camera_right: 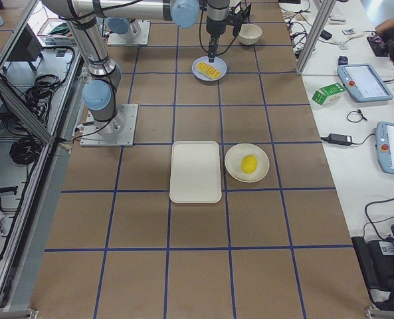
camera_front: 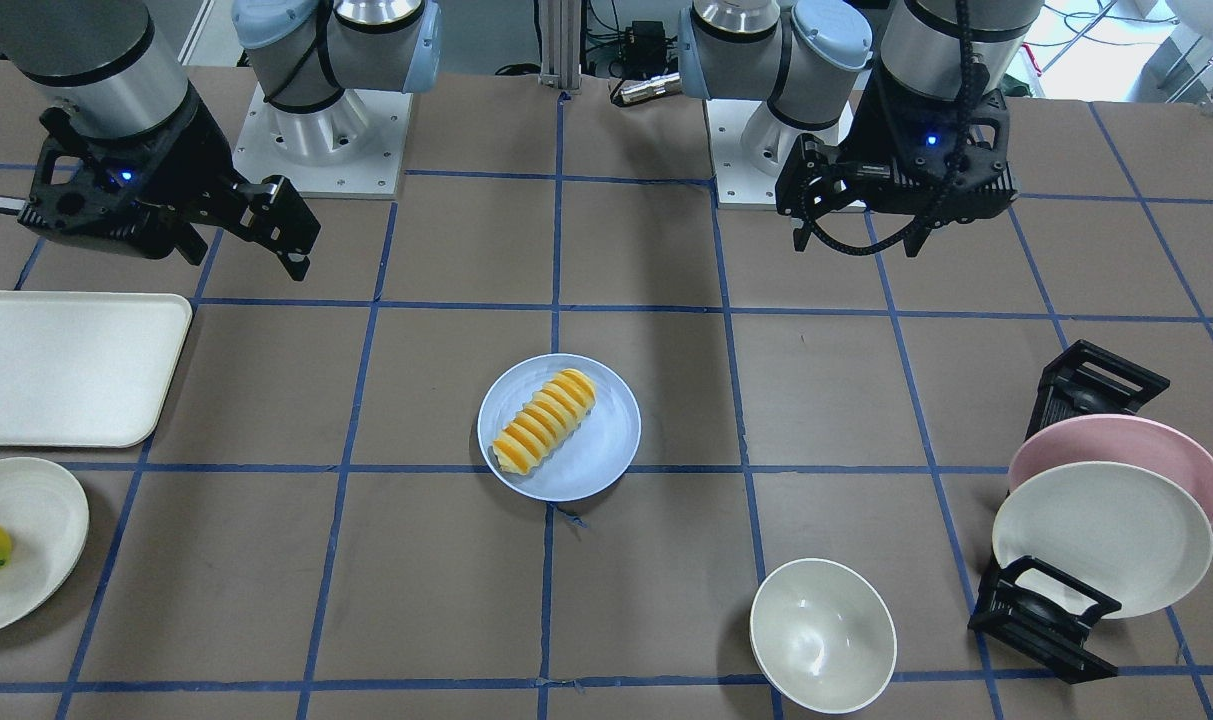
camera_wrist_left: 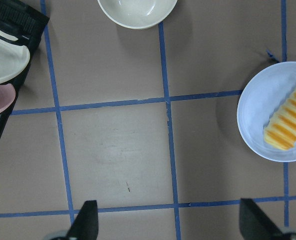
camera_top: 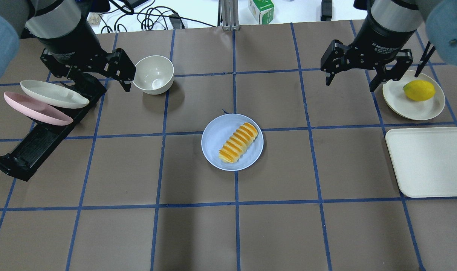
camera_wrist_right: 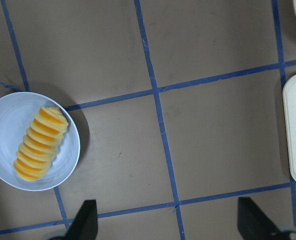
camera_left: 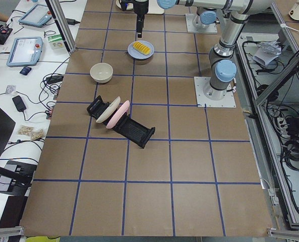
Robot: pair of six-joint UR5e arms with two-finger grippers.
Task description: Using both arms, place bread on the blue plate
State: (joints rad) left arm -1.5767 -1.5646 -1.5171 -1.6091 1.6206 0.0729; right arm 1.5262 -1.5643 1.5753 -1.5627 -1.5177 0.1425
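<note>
The striped orange and pale yellow bread (camera_top: 239, 142) lies diagonally on the blue plate (camera_top: 217, 131) at the table's middle. Both also show in the front view: the bread (camera_front: 546, 420) and the plate (camera_front: 596, 450). My left gripper (camera_top: 96, 81) is open and empty, raised above the table's far left near the rack. Its wrist view shows the bread (camera_wrist_left: 287, 127) at the right edge. My right gripper (camera_top: 352, 81) is open and empty, raised at the far right. Its wrist view shows the bread (camera_wrist_right: 39, 143) at the left.
A white bowl (camera_top: 153, 74) stands next to the left gripper. A black rack (camera_top: 28, 150) holds a pink plate (camera_top: 36, 109) and a cream plate (camera_top: 53, 94). On the right are a cream tray (camera_top: 430, 160) and a yellow fruit (camera_top: 419, 90) on a cream plate.
</note>
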